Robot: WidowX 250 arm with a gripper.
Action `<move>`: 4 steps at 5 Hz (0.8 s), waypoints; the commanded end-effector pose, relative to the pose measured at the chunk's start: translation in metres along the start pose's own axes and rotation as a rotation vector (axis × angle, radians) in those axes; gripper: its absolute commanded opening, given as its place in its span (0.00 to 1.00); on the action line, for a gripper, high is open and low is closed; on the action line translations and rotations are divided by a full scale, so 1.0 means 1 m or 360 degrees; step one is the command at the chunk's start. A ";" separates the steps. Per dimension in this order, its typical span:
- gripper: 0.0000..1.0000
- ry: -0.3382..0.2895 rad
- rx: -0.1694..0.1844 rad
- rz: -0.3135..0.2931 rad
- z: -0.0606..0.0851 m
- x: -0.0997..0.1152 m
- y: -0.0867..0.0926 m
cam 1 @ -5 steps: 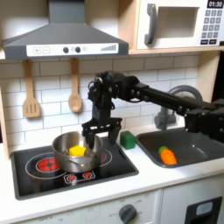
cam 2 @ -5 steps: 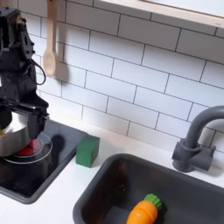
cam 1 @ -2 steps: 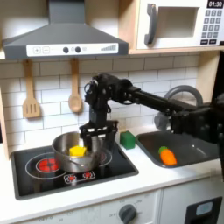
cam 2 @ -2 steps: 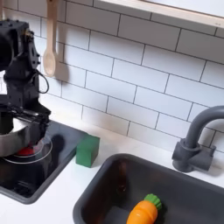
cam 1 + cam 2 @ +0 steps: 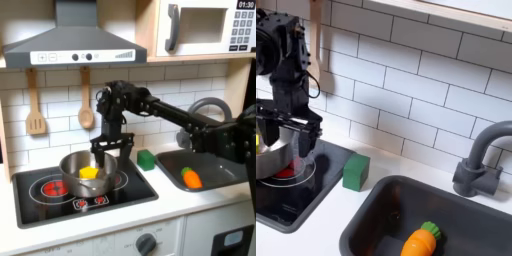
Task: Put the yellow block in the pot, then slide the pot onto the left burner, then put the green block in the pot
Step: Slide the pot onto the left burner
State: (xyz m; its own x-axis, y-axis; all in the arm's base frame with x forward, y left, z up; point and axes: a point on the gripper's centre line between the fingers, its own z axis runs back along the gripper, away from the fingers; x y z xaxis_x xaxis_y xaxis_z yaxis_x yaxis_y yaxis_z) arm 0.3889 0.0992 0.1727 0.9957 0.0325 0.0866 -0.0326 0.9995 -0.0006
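Note:
The silver pot (image 5: 82,168) stands on the black stovetop (image 5: 140,185), mostly over the right-hand ring in the first exterior view. The yellow block (image 5: 88,172) lies inside it. The left burner (image 5: 47,186), with red rings, is bare beside the pot. My gripper (image 5: 111,160) is open and low at the pot's right rim, and one finger seems to be inside the wall. In the second exterior view my gripper (image 5: 283,140) hangs over the pot (image 5: 266,160) at the second exterior view's left edge. The green block (image 5: 146,159) (image 5: 354,172) sits on the counter between stove and sink.
An orange carrot toy (image 5: 190,178) (image 5: 418,241) lies in the dark sink (image 5: 376,205). A grey faucet (image 5: 478,162) rises behind the sink. Two wooden utensils (image 5: 85,108) hang on the tiled wall, under a range hood (image 5: 72,45).
My arm has shifted slightly left in the first exterior view and the gripper is at about the same height at the pot's rim. The pot and blocks look unmoved.

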 end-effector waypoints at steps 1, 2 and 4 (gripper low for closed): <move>1.00 0.0021 0.0006 -0.0018 -0.011 -0.007 0.002; 1.00 0.0061 0.0000 -0.0036 -0.022 -0.012 0.001; 0.52 0.0022 -0.0015 -0.0056 -0.019 -0.014 -0.002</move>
State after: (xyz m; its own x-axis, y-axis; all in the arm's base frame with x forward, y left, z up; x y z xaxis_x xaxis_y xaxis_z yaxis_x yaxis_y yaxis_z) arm 0.3765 0.0966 0.1516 0.9976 -0.0084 0.0688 0.0085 1.0000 -0.0016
